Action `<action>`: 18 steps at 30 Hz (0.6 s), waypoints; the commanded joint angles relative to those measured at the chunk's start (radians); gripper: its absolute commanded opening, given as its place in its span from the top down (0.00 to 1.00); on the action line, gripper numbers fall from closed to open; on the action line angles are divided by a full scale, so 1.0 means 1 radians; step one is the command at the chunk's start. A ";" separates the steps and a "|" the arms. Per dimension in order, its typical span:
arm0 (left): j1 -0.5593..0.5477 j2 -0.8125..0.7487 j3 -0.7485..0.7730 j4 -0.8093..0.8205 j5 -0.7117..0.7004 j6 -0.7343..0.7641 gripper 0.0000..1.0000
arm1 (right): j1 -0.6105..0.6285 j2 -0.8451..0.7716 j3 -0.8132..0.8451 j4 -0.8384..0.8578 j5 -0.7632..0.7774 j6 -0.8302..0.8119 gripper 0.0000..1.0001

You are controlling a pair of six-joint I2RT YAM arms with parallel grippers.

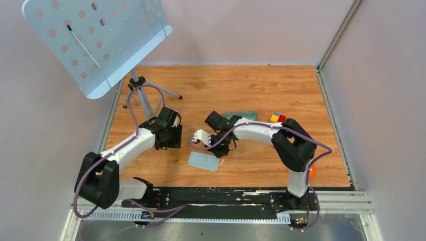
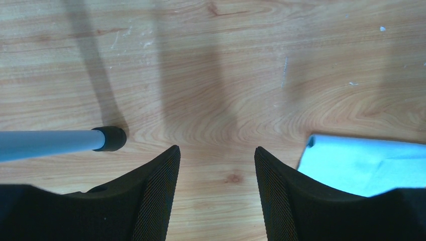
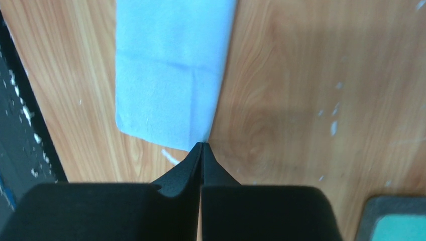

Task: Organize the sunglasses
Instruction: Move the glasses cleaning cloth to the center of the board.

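The sunglasses are not visible in any view. My right gripper point(image 1: 221, 152) point(image 3: 202, 144) is shut, its tips pinching the back right corner of the pale blue cloth point(image 1: 204, 160) point(image 3: 171, 70), which lies on the wood. The grey case with a teal inside point(image 1: 240, 115) lies behind the right arm, and its corner shows in the right wrist view point(image 3: 397, 221). My left gripper point(image 1: 169, 145) point(image 2: 217, 150) is open and empty over bare wood, with the cloth point(image 2: 366, 165) to its right.
A music stand point(image 1: 95, 40) stands at the back left; one rubber-tipped leg point(image 2: 110, 139) ends just left of my left fingers. A colour cube point(image 1: 278, 118) sits by the right arm. An orange object point(image 1: 312, 171) lies behind the right arm's base.
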 commanded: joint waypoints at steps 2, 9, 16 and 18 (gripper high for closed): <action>0.009 -0.007 0.005 0.048 0.093 0.030 0.41 | 0.009 -0.107 -0.080 -0.087 0.055 -0.083 1.00; 0.009 -0.124 -0.020 0.193 0.340 0.059 0.43 | -0.046 -0.125 -0.121 -0.140 0.022 -0.158 1.00; -0.010 -0.002 0.046 0.262 0.410 -0.006 0.50 | -0.145 -0.116 -0.096 -0.137 -0.008 -0.185 1.00; -0.026 0.053 0.063 0.274 0.390 0.047 0.50 | -0.169 -0.107 -0.081 -0.131 -0.016 -0.191 1.00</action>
